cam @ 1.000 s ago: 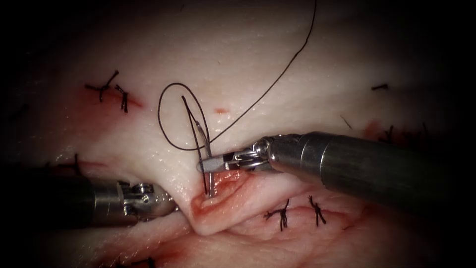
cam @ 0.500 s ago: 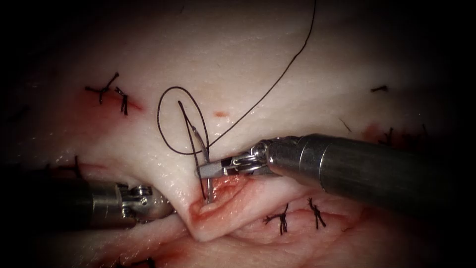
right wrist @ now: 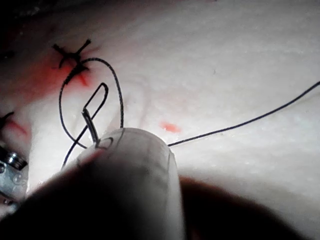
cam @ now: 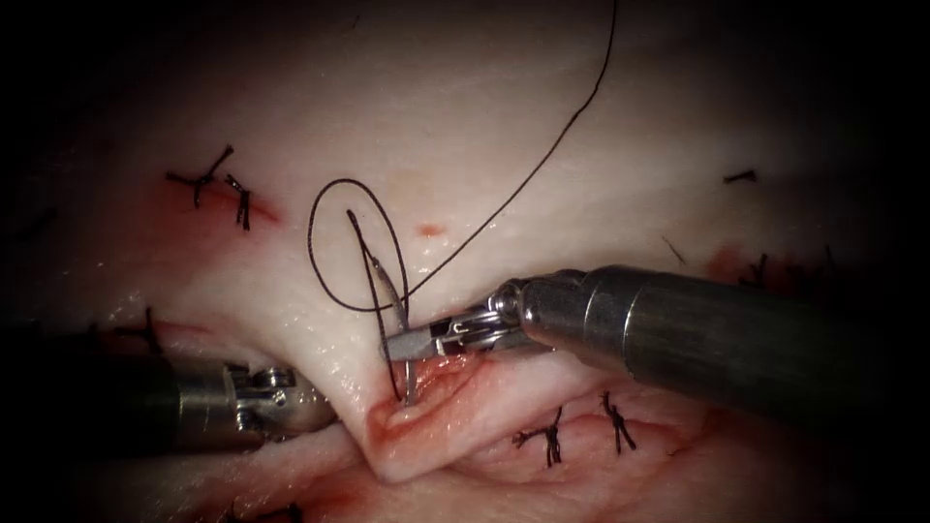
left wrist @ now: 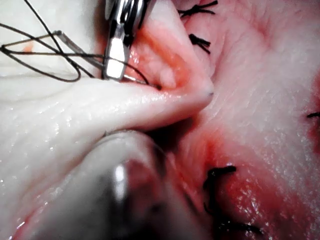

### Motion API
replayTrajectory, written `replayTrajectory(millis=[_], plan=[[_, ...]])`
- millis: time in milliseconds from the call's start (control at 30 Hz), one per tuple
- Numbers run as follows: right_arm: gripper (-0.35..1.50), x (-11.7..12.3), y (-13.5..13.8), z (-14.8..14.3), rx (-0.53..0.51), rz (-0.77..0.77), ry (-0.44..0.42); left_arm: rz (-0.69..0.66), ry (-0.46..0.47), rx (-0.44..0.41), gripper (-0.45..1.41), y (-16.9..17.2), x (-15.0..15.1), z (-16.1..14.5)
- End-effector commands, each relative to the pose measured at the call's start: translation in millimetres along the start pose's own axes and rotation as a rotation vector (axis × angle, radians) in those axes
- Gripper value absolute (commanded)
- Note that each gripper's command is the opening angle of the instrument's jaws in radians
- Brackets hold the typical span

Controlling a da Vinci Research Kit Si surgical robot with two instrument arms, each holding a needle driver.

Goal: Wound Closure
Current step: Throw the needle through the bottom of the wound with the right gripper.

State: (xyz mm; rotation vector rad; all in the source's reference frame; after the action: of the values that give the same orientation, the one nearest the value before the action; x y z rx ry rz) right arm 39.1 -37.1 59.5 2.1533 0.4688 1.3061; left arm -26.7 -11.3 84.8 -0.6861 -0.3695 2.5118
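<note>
Curved steel needle [cam: 401, 334] standing in pale tissue's [cam: 465, 116] red cut edge, mid-curve clamped by right tool [cam: 399, 345], left tool [cam: 291, 402] pinching tissue fold.

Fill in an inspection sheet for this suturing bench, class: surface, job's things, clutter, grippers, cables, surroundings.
Surface: tissue, pale, with a raised flap at the cut and red fluid along its edge.
Job's things: needle stands upright, lower end in the tissue at the cut; thread loops above it and runs up and away.
Clutter: finished stitches below the cut, others upper left.
Grippers: right tool shut on the needle near mid-curve; left tool shut on the tissue flap left of the cut.
Cables: nothing seen.
Surroundings: dark, nothing seen.
</note>
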Motion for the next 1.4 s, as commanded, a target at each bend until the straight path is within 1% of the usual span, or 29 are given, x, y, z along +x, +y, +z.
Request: replayTrajectory(millis=[33, 167, 367, 433, 467, 533, 567, 600, 633, 667, 700, 767, 867, 900, 933, 1000, 1067, 1133, 1167, 1200, 1233, 1333, 1400], plan=[[-0.35, 0.6, -0.3, 0.9, 0.013, 0.002, -0.004, 0.001, 0.002, 0.001, 0.05, -0.1, 0.4, 0.7], [-0.35, 0.1, -0.5, 1.4, 0.054, 0.014, -0.017, 0.001, 0.002, 0.001, 0.05, -0.1, 0.4, 0.7], [-0.35, -0.6, -1.0, 2.1, 0.084, 0.017, -0.028, 0.001, 0.002, 0.001, 0.05, -0.1, 0.4, 0.7], [-0.35, -0.5, -0.9, 2.2, 0.057, 0.015, -0.029, 0.001, 0.002, 0.001, 0.05, -0.1, 0.4, 0.7], [-0.35, 0.0, -0.8, 1.8, 0.071, -0.001, 0.006, 0.001, 0.002, 0.001, 0.05, -0.1, 0.4, 0.7], [-0.35, 1.4, -0.9, 1.0, 0.089, -0.115, 0.128, 0.001, 0.002, 0.001, 0.04, -0.1, 0.4, 0.7], [0.64, 3.6, -1.3, -0.1, 0.089, -0.253, 0.273, 0.000, 0.002, 0.001, 0.02, -0.1, 0.4, 0.7], [0.91, 4.6, -1.5, -0.7, 0.080, -0.298, 0.317, 0.000, 0.002, 0.001, 0.00, -0.1, 0.4, 0.8], [1.09, 5.6, -1.7, -1.4, 0.075, -0.360, 0.366, 0.000, 0.002, 0.001, 0.00, 0.0, 0.4, 0.8], [1.25, 6.8, -2.0, -2.4, 0.069, -0.434, 0.432, 0.000, 0.002, 0.002, 0.00, 0.0, 0.4, 0.8], [1.30, 7.7, -2.4, -3.3, 0.055, -0.483, 0.478, -0.001, 0.002, 0.002, 0.00, 0.0, 0.5, 0.8], [1.31, 9.8, -3.2, -5.6, 0.002, -0.580, 0.561, -0.001, 0.002, 0.003, -0.01, 0.0, 0.5, 0.8], [1.31, 12.5, -4.4, -9.2, -0.070, -0.685, 0.660, -0.003, 0.001, 0.003, -0.01, 0.1, 0.6, 0.9], [1.30, 13.3, -4.8, -10.3, -0.091, -0.725, 0.681, -0.003, 0.001, 0.004, -0.01, 0.1, 0.6, 0.9], [1.33, 15.1, -5.9, -12.8, -0.121, -0.775, 0.735, -0.005, 0.001, 0.004, -0.03, 0.2, 0.8, 0.9], [1.35, 16.6, -7.0, -14.7, -0.138, -0.825, 0.779, -0.013, 0.000, 0.004, -0.05, 0.3, 1.0, 0.9], [1.33, 18.1, -8.4, -16.8, -0.155, -0.869, 0.806, -0.016, -0.001, 0.004, -0.05, 0.4, 1.2, 0.9], [1.31, 19.2, -9.8, -18.4, -0.166, -0.897, 0.811, -0.011, -0.004, 0.003, -0.06, 0.5, 1.4, 0.8], [1.35, 20.4, -11.4, -20.0, -0.183, -0.924, 0.836, -0.001, 0.001, 0.002, -0.06, 0.5, 1.6, 0.7], [1.35, 20.8, -12.1, -20.6, -0.192, -0.951, 0.839, 0.005, 0.010, 0.001, -0.06, 0.5, 1.7, 0.7], [1.33, 21.5, -13.7, -21.8, -0.209, -1.000, 0.852, 0.043, 0.034, -0.001, -0.03, 0.4, 2.2, 0.5], [1.23, 22.3, -15.9, -23.2, -0.217, -1.073, 0.863, 0.090, 0.109, -0.008, -0.10, 0.2, 3.4, 0.0], [1.23, 22.8, -16.9, -23.8, -0.229, -1.115, 0.859, 0.109, 0.161, -0.011, -0.13, 0.1, 4.3, -0.4]])
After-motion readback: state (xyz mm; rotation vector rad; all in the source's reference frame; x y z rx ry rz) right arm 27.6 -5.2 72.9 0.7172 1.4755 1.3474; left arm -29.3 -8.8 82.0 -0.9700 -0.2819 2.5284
